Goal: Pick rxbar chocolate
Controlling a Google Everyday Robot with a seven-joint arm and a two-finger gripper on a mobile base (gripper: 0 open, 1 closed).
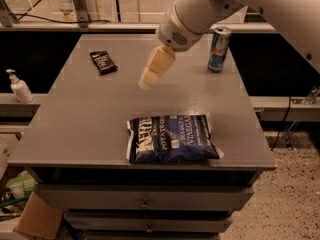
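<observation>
The rxbar chocolate [103, 62] is a small flat black wrapper with white lettering, lying on the grey table [90, 114] near its far left corner. My gripper [149, 77] has cream-coloured fingers [157, 65] and hangs above the middle of the table, pointing down and left. It is to the right of the bar and nearer the camera, apart from it, with nothing in it.
A large dark-blue chip bag [172, 138] lies near the table's front edge. A tall blue-silver can [219, 49] stands at the far right. A white pump bottle [19, 86] stands on a ledge to the left. Drawers are below the tabletop.
</observation>
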